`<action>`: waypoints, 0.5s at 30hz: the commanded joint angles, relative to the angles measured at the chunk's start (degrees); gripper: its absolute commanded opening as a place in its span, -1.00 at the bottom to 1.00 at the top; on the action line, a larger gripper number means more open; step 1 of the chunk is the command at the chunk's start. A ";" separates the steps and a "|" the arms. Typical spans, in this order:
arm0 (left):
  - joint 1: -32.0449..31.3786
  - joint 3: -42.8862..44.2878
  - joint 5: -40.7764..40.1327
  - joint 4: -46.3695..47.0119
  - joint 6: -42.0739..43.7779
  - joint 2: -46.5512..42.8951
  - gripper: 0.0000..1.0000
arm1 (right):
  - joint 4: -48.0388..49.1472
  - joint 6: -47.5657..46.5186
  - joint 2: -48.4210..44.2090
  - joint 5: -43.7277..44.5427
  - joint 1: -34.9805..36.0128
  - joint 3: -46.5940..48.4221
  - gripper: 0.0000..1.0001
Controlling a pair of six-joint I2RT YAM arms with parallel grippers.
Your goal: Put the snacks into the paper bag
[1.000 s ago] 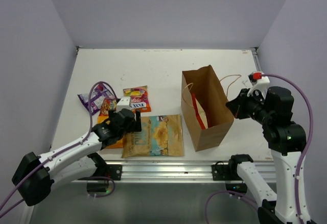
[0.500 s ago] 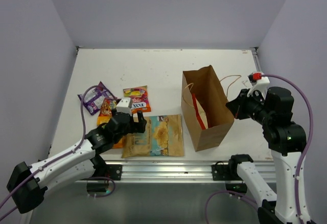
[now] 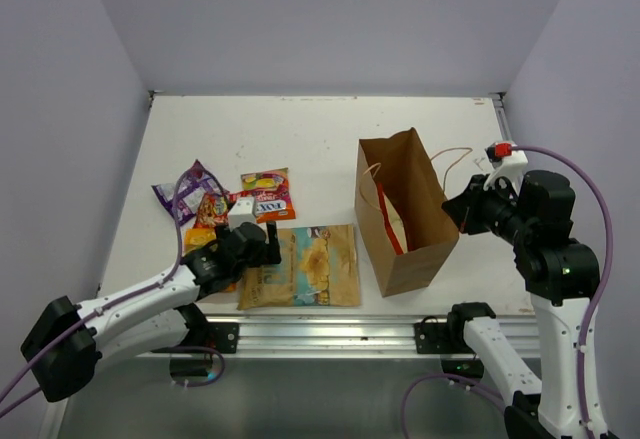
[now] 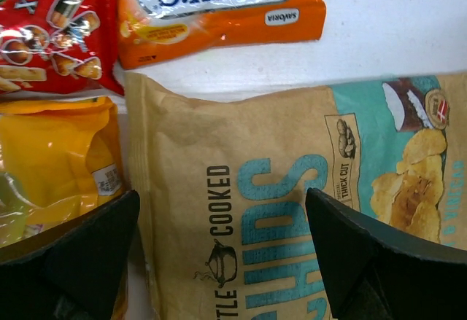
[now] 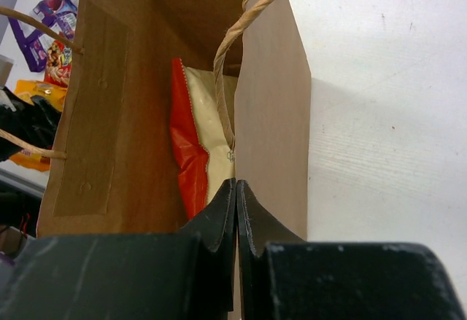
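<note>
My left claw (image 4: pixel 222 262) has slid a little nearer the rail since half a second ago, and my purple cable (image 3: pixel 183 199) has looped back up over the purple packet (image 3: pixel 190 187). My right claw (image 5: pixel 236 189) has not moved.

The left claw is spread wide, holding nothing. Right under it lies the chips (image 4: pixel 241 189), a flat tan packet of matt, paper-like stuff with teal lettering and a creased left edge. One finger (image 4: pixel 73 254) sits over the glossy, wrinkled yellow packet (image 4: pixel 51 160), the other (image 4: pixel 379 254) over the chips' blue part. Ahead of the claw lie a shiny orange packet (image 4: pixel 219 14) and a crinkly red packet (image 4: pixel 58 21) on the white table (image 4: pixel 394 36).

The right claw is pinched tight on the near wall of the bag (image 5: pixel 109 101), which is stiff brown kraft paper standing upright with its mouth open. A twine handle (image 5: pixel 241 28) curves up just above the claw. Inside the bag, a red-and-cream packet (image 5: pixel 193 145) with a serrated seam lies low down.
</note>
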 commanded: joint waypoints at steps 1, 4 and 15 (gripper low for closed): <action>0.36 -0.65 -5.78 -4.05 -4.93 -3.46 1.00 | -0.23 -0.78 -0.38 -0.84 0.03 1.11 -1.00; 0.89 -0.13 -5.08 -4.14 -5.20 0.40 1.00 | -0.32 -0.78 -0.47 -0.92 0.12 1.11 -1.00; 0.89 -2.06 -1.30 1.48 -5.03 9.98 1.00 | -0.58 -0.86 -0.91 -1.19 0.12 1.29 -1.00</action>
